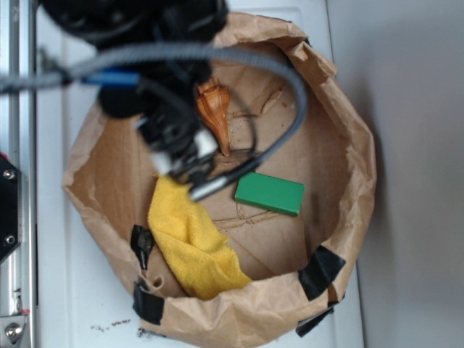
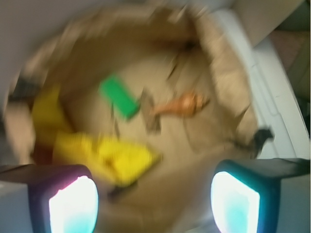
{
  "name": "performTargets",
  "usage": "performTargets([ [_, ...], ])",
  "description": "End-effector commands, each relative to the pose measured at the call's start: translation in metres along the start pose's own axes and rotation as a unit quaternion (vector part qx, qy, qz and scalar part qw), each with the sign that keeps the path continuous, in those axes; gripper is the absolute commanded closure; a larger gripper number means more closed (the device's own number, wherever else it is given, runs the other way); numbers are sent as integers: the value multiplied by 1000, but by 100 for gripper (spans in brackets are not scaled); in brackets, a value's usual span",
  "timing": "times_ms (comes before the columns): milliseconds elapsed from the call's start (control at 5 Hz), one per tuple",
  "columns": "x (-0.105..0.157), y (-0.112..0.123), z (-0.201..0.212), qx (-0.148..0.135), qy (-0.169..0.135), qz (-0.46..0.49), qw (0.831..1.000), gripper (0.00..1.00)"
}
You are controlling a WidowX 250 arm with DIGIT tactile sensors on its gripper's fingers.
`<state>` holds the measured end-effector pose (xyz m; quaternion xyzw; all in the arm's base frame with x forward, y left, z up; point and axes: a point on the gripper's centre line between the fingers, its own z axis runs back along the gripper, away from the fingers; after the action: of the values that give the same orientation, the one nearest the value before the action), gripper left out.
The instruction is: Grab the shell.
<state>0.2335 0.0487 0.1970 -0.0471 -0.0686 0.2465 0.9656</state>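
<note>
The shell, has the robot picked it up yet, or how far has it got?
Not yet. The shell lies untouched on the bag's floor. The gripper hangs above it, open and empty. Left to do: lower over the shell, close and lift.

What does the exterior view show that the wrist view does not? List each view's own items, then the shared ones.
Only the exterior view shows the robot's arm and its grey cable reaching over the bag, partly covering the shell, and the white table under the bag.

Only the wrist view shows the hand with its two fingers spread apart and nothing between them, plus a flat brown piece beside the green block.

Both show the paper bag, the shell, the green block and the yellow cloth. The wrist view is blurred.
</note>
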Motion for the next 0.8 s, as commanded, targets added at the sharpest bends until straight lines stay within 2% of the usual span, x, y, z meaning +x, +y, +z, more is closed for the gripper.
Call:
performTargets([
  [0, 18, 16, 0, 2, 9, 134, 991, 0],
  [400, 18, 16, 0, 2, 9, 134, 991, 0],
  [600, 13, 8, -19, -18, -31, 167, 985, 0],
])
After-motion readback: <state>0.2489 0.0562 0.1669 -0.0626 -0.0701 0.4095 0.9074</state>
